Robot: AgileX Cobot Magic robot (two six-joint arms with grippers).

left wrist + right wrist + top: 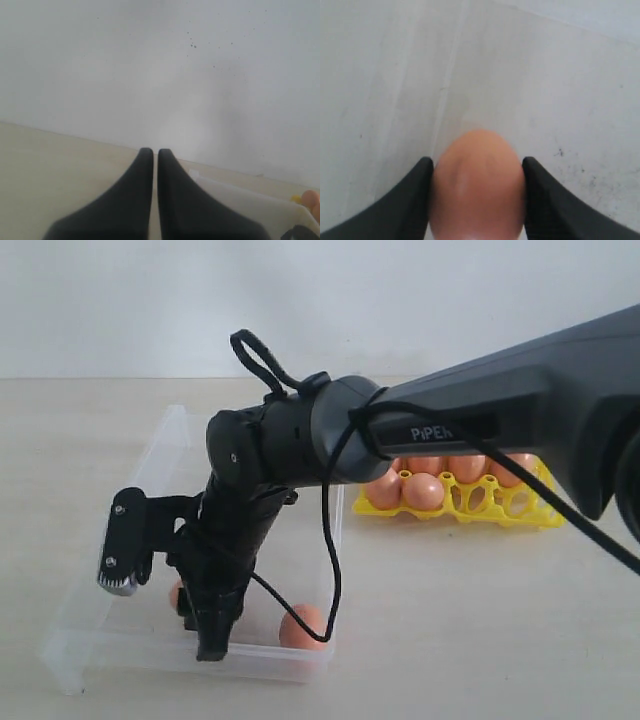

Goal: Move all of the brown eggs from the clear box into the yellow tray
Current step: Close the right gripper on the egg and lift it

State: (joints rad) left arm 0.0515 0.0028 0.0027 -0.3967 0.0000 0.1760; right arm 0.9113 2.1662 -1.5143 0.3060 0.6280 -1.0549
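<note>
My right gripper is down inside the clear box, shut on a brown egg, with both black fingers pressed against the egg's sides just above the box floor. In the exterior view the right arm reaches across to the box, and a bit of egg peeks out beside its fingers. Another brown egg lies loose at the box's near right corner. The yellow tray stands to the right behind the arm, holding several eggs. My left gripper is shut, empty, held above the table.
The right arm's dark body and its cable cross over the tray and the box's right wall. In the left wrist view a corner of the clear box and a bit of an egg show beyond the fingers. A pale wall stands behind the table.
</note>
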